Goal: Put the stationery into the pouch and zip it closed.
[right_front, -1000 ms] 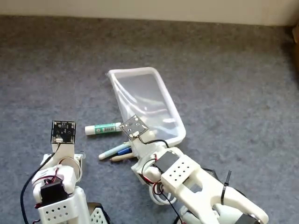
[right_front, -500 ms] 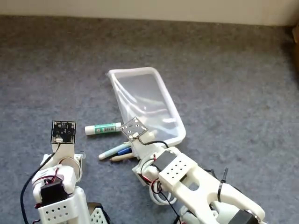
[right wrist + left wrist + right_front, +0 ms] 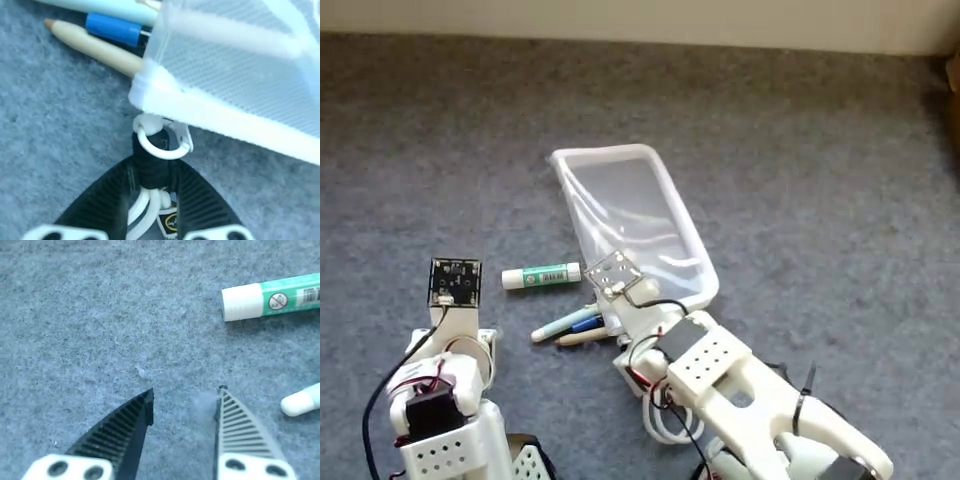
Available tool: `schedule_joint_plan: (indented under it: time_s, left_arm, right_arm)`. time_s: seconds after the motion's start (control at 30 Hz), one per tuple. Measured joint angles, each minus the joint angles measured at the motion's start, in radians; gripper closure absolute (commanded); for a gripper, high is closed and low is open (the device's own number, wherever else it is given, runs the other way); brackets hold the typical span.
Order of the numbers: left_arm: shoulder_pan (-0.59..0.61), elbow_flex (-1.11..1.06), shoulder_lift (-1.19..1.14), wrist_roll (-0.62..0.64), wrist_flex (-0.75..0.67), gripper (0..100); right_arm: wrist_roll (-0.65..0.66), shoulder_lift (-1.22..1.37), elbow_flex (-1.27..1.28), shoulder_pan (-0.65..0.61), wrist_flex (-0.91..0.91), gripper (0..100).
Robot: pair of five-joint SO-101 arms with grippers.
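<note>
Clamped tight with the right claw (image 3: pixel 152 167) on the dark pull (image 3: pixel 150 160) of the zipper, at a corner of the pouch (image 3: pixel 240 65). Both fingers pressed in against it, with a white ring (image 3: pixel 162 149) just past the tips and white cord (image 3: pixel 145 202) trailing back between them. In the high view, placed at the lower left corner of the pouch (image 3: pixel 630 215), under the right arm (image 3: pixel 720 375) slanting up from the bottom right of the frame. As for the pouch: spread flat at mid frame on the grey surface (image 3: pixel 800 150), running from upper left to lower right, translucent with a white edge. As for the left claw (image 3: pixel 185 395): spread wide, touching no object, tips poised over bare surface, with the left arm (image 3: pixel 440 400) at the lower left of the high view. Outside the pouch, just left of its lower half: a green glue stick (image 3: pixel 541 276) with a white cap, lying level. Just below that, three pens (image 3: pixel 570 328) bunched side by side, light blue, dark blue and cream, ends reaching the corner held by the right claw. From the left wrist, the glue stick (image 3: pixel 270 297) well ahead of the open tips and one pale pen end (image 3: pixel 300 401) off to the side.
</note>
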State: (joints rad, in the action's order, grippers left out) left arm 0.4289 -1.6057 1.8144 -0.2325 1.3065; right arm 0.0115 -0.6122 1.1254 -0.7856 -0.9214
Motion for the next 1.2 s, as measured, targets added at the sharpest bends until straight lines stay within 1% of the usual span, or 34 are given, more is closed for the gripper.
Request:
schedule_joint_plan:
  time_s: [0.2,0.3,0.37,0.47,0.57,0.77,0.87,1.03,1.2]
  left_arm:
    - [-0.002,0.078,0.006,0.006,-0.009,79]
    - [-0.043,0.132,0.006,0.072,-0.011,73]
    - [-0.086,0.164,0.008,0.115,-0.011,71]
    - [-0.150,0.198,0.008,0.175,-0.011,71]
    - [-0.218,0.236,0.006,0.198,-0.011,70]
    - [-0.358,0.374,0.008,0.285,-0.011,65]
    - [-0.402,0.434,0.008,0.333,-0.005,65]
    - [-0.479,0.470,0.008,0.362,0.017,65]
    - [-0.494,0.500,0.009,0.397,0.020,65]
  right_arm:
    - [0.092,-0.249,-0.048,0.028,-0.123,99.3]
    - [0.118,-0.338,-0.086,0.029,-0.158,99.3]
    - [0.130,-0.367,-0.107,0.029,-0.167,99.3]
    - [0.137,-0.381,-0.143,0.029,-0.170,99.3]
    - [0.143,-0.385,-0.183,0.029,-0.170,99.3]
    - [0.252,-0.385,-0.238,0.029,-0.184,99.3]
    - [0.316,-0.385,-0.276,0.032,-0.239,99.3]
    - [0.407,-0.385,-0.344,0.032,-0.327,99.3]
    - [0.436,-0.385,-0.359,0.032,-0.347,99.3]
